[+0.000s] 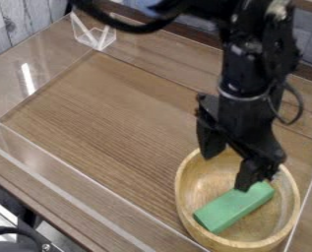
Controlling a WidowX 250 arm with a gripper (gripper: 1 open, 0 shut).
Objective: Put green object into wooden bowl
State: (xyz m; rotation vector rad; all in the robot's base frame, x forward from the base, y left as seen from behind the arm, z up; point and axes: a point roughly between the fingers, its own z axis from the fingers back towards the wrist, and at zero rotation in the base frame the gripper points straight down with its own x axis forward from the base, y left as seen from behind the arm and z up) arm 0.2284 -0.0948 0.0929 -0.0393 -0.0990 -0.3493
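The green object (pixel 233 207) lies flat inside the wooden bowl (pixel 194 187), towards its front, at the lower right of the camera view. My gripper (pixel 234 159) hangs over the bowl, pointing down, just above the block. Its black fingers (pixel 256 169) stand apart with nothing between them, so it is open. The arm's black body reaches down from the top of the frame and hides the back rim of the bowl.
A wood-grain table top (pixel 105 118) lies inside low clear plastic walls (pixel 40 162). A clear bracket (pixel 93 37) stands at the back left corner. Part of the table's front edge and floor shows at lower left.
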